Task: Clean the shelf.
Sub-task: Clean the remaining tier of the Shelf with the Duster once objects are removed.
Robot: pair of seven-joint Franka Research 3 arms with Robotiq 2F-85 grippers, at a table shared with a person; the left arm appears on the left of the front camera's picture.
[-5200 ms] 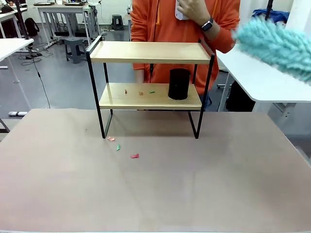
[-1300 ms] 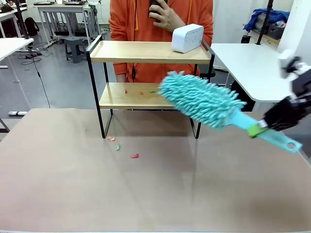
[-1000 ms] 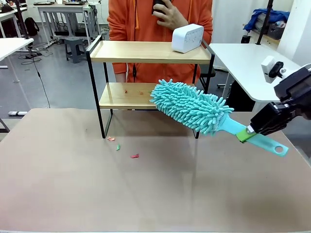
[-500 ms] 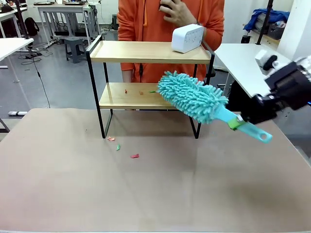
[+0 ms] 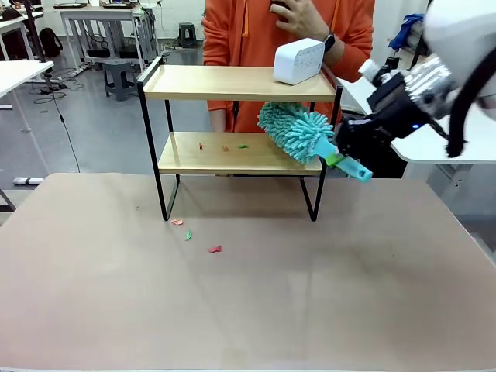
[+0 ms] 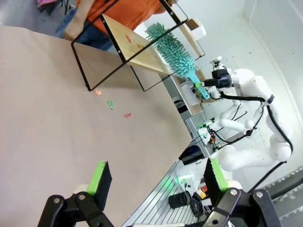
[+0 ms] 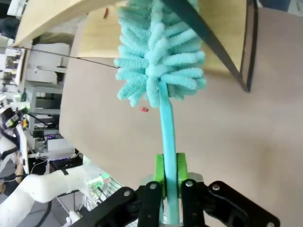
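Right gripper (image 5: 335,159) pinches the stiff handle of a soft teal duster (image 5: 294,130), its head over the lower board of the shelf (image 5: 217,84) at the far edge of the tabletop (image 5: 232,302); left gripper (image 6: 157,174) hangs spread. The light shelf may slide under pressure; its black frame looks the firmest hold.

The pale brown surface (image 5: 248,310) carries the shelf (image 5: 225,83) at its far middle. Three coloured scraps (image 5: 188,235) lie on the surface near the shelf's front left leg. A white box (image 5: 299,60) sits at the right end of the top board. The lower board holds a few small specks (image 5: 225,148). A teal duster (image 5: 294,130) is held by the right gripper over its right end.
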